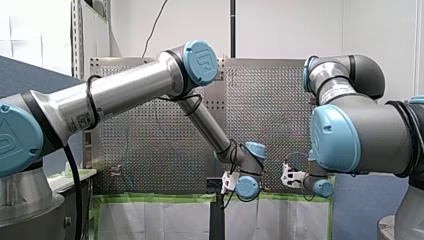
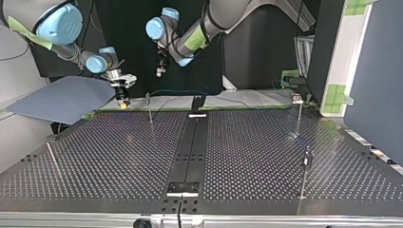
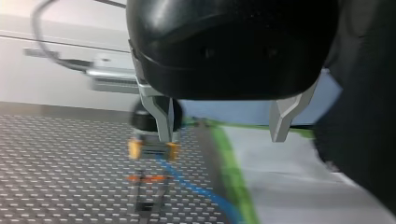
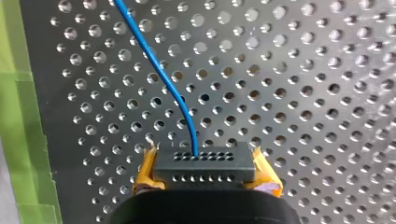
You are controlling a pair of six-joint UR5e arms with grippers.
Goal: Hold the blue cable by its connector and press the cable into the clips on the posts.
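In the right wrist view my right gripper [image 4: 205,179] is shut on the dark perforated connector [image 4: 204,164], gripped between its yellow pads [image 4: 144,173]. The blue cable [image 4: 164,80] leaves the connector and curves away over the perforated table. In the top view that gripper [image 2: 122,99] hangs low at the table's far edge, left of a thin post [image 2: 149,108]. The cable [image 2: 176,92] runs rightwards behind the post. My left gripper [image 3: 224,133] is open with nothing between its metal fingers [image 3: 163,119], and it hovers above the far edge [image 2: 161,70]. In the left wrist view, my right gripper [image 3: 152,148] lies beyond it.
More posts stand at the top view's right [image 2: 298,114], right front [image 2: 306,164] and left front [image 2: 52,159]. A black rail [image 2: 189,152] runs down the table's middle. Green tape [image 4: 28,116] lines the table's far edge. A blue-grey panel [image 2: 62,97] lies left of my right gripper.
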